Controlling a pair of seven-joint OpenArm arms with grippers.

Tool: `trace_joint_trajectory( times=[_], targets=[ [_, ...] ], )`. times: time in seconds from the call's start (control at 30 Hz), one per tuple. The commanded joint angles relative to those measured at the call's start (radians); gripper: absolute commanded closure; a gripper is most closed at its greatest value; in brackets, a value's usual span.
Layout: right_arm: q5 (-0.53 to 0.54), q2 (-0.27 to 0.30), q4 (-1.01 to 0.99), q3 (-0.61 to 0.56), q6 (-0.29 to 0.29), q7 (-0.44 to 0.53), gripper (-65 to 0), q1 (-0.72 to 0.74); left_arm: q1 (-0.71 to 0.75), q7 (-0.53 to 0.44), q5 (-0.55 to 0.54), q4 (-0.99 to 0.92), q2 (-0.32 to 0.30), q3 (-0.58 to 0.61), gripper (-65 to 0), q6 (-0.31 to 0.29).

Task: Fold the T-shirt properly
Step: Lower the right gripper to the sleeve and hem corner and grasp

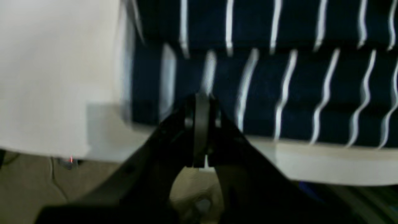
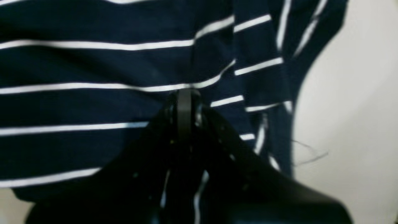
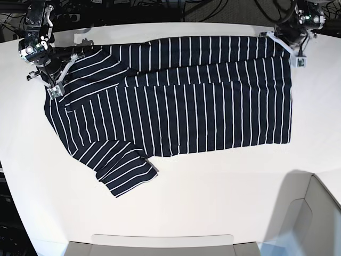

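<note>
A: Where are the arms sitting in the base view?

B: The right end effector is reaching down at the upper left of the frame, the left end effector at the upper right.

A: And the jaws?

B: Both are pressing fully together, tips meeting, in each wrist view.
</note>
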Motion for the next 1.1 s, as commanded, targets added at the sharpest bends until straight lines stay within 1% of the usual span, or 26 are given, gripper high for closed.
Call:
trace_joint_trajectory(
  times=[0.0, 0.13, 0.23, 0.33, 0.4, 0.47, 0.53, 0.63, 0.7, 0.8, 0.9, 0.97, 1.07],
  targets=[
    [0.01, -0.002, 0.045, 0.02, -0.002, 0.021, 0.0, 0.003, 0.007, 0.003, 0.007, 0.037, -0.007, -0.035, 0.0, 0.004],
    [0.01, -0.047, 0.117, 0.087, -0.002, 0.02, 0.0, 0.011, 0.002, 0.046, 0.007, 0.097, 0.014, -0.077, 0.0, 0.004],
    [0.01, -0.056, 0.165, 0.089, -0.002, 0.02, 0.0, 0.054, -0.031, 0.06, 0.007, 0.113, 0.016, -0.095, 0.0, 0.004],
    [0.01, -0.058, 0.149, 0.081, -0.002, 0.02, 0.0, 0.138, -0.07, 0.06, 0.007, 0.11, 0.016, -0.091, 0.0, 0.004],
    [0.007, -0.059, 0.099, 0.064, -0.002, 0.018, 0.0, 0.238, -0.094, 0.061, 0.007, 0.111, 0.016, -0.088, 0.0, 0.004],
    [-0.002, -0.05, 0.004, 0.015, -0.004, 0.018, 0.0, 0.342, -0.123, 0.087, 0.007, 0.111, 0.016, -0.088, 0.0, 0.004],
    [-0.044, -0.038, -0.128, -0.037, -0.005, 0.023, 0.0, 0.457, -0.16, 0.132, 0.007, 0.111, 0.016, -0.088, 0.0, 0.004],
    [-0.108, -0.039, -0.332, -0.089, -0.005, 0.037, 0.0, 0.599, -0.199, 0.161, 0.007, 0.111, 0.016, -0.088, 0.0, 0.004],
    [-0.136, -0.056, -0.478, -0.11, -0.007, 0.118, 0.0, 0.675, -0.211, 0.172, 0.007, 0.111, 0.019, -0.088, 0.0, 0.004],
    [-0.179, -0.067, -0.652, -0.117, -0.012, 0.264, 0.0, 0.74, -0.215, 0.172, 0.007, 0.111, 0.034, -0.088, 0.0, 0.004],
    [-0.237, -0.084, -0.828, -0.109, -0.015, 0.361, 0.0, 0.793, -0.214, 0.172, 0.007, 0.111, 0.037, -0.088, 0.0, 0.004],
    [-0.269, -0.084, -0.888, -0.109, -0.055, 0.385, 0.0, 0.798, -0.211, 0.172, 0.007, 0.11, 0.037, -0.088, 0.0, 0.004],
    [-0.291, -0.084, -0.896, -0.109, -0.134, 0.382, 0.0, 0.763, -0.211, 0.172, 0.007, 0.108, 0.037, -0.088, 0.0, 0.004]
  ],
)
